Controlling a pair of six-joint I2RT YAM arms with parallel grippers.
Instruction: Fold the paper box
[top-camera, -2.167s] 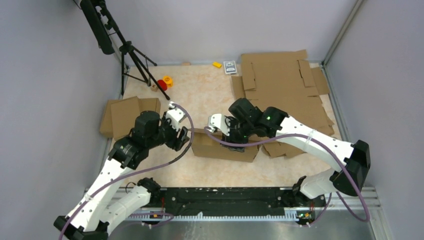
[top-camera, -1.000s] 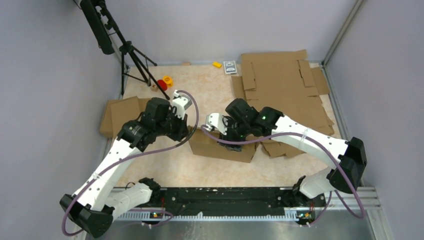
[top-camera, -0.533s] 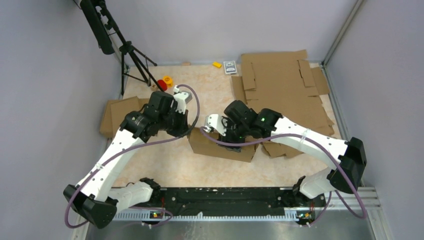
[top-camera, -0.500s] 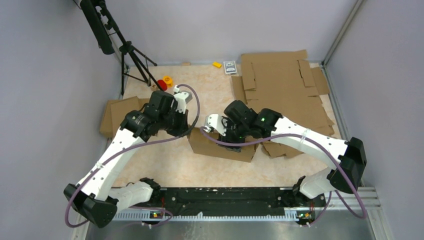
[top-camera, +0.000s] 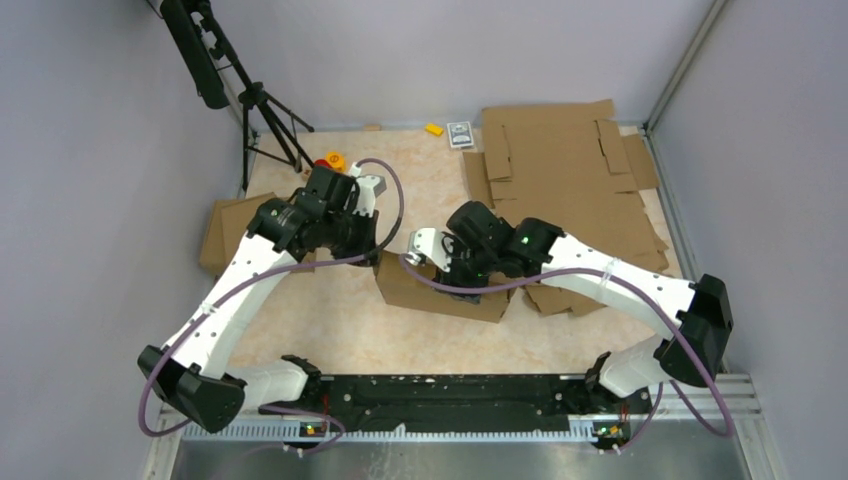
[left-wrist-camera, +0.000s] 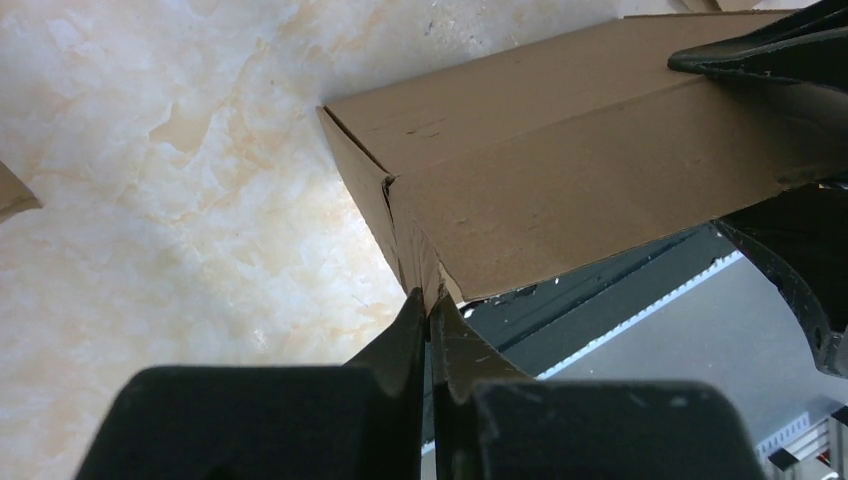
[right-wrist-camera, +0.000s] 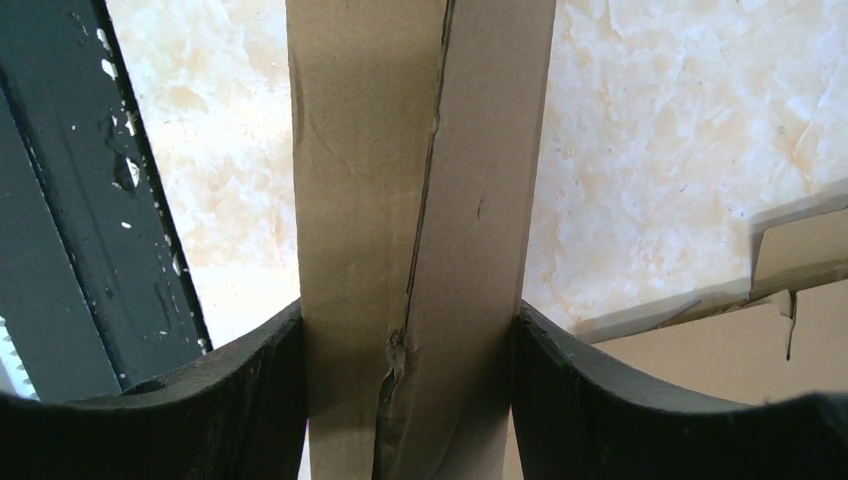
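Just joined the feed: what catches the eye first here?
The paper box in the middle, with the right gripper clamped across its folded width. The left gripper, shut, has its tips at a corner of the box's left end. A pile of flat cardboard sheets lies at far right.

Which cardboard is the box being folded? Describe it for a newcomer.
On the marble table, look at its centre. The paper box is there: unlike the flat sheet pile far right, it is folded up, with left fingers and right fingers gripping it.
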